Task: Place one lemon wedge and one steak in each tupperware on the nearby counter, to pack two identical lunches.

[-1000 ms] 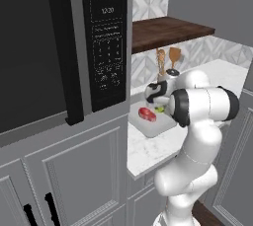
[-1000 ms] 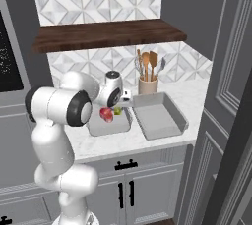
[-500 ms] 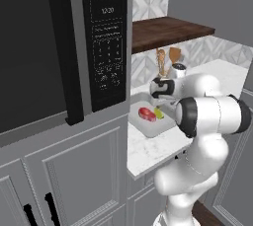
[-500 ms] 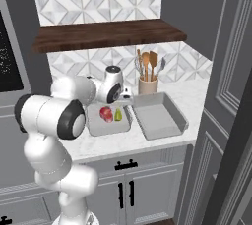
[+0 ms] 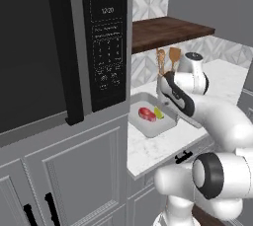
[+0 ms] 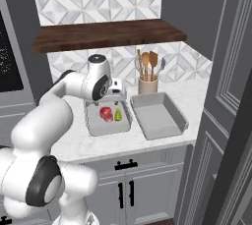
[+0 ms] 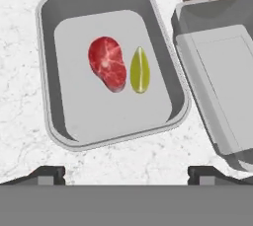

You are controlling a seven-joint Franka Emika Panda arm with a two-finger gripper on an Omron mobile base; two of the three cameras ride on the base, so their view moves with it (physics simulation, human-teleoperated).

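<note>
2 tupperware (image 7: 111, 121) (image 7: 212, 77), 1 steak (image 7: 107, 69), 1 lemon wedge (image 7: 140, 70)

Base cams looked forward and down from behind the arm, left and right. Hand cam faced straight down, close. All three shared the tupperware (image 7: 49, 72) on the counter (image 6: 162, 145).

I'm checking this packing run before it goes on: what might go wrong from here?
The second grey tupperware holds nothing yet, so the lunches may end up unequal. The red-pink steak and yellow-green lemon wedge lie close together in the first grey tupperware; the open hand above could nudge them.
</note>
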